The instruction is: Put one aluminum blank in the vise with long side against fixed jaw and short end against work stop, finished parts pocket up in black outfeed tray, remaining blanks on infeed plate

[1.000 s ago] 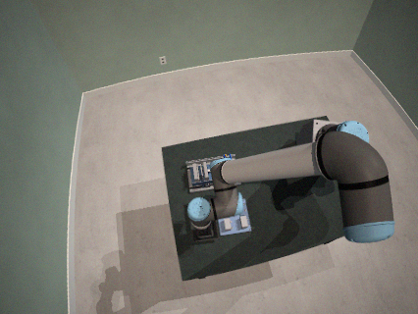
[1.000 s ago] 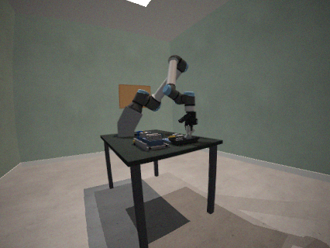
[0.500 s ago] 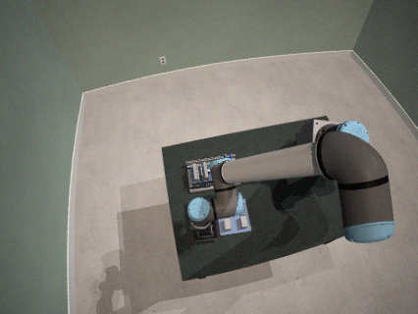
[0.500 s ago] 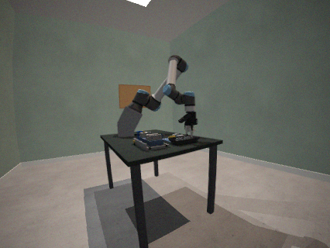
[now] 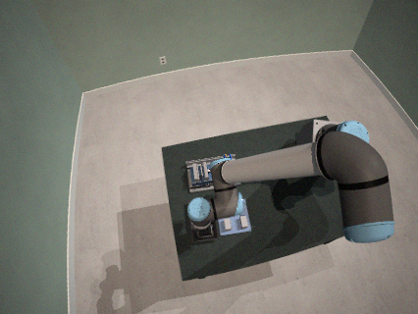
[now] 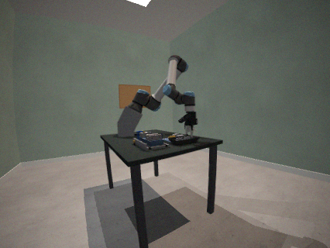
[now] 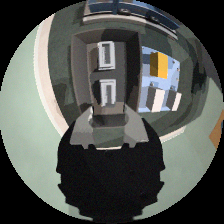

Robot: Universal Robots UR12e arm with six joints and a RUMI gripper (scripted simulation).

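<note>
My gripper [image 7: 108,105] [image 6: 189,131] hangs low over the black outfeed tray [image 7: 80,65] [image 6: 185,140] with its fingers apart, open. Two finished parts with pockets up lie in the tray: one [image 7: 107,92] just in front of my fingertips, the other [image 7: 106,54] farther along. In the top view the arm's wrist hides most of the tray [image 5: 205,235]. The infeed plate [image 7: 145,55] [image 5: 235,231] lies right of the tray and bears a yellow brass blank [image 7: 159,65] and two gray blanks [image 7: 157,100] [image 7: 175,101] [image 5: 228,224] [image 5: 243,222]. The vise [image 5: 201,176] [image 6: 149,139] stands beyond them.
The dark table [image 5: 294,216] [image 6: 155,153] carries the station near its one end. The arm's base [image 6: 128,122] stands at the table's far side. The arm's long link [image 5: 270,164] reaches over the table above the vise.
</note>
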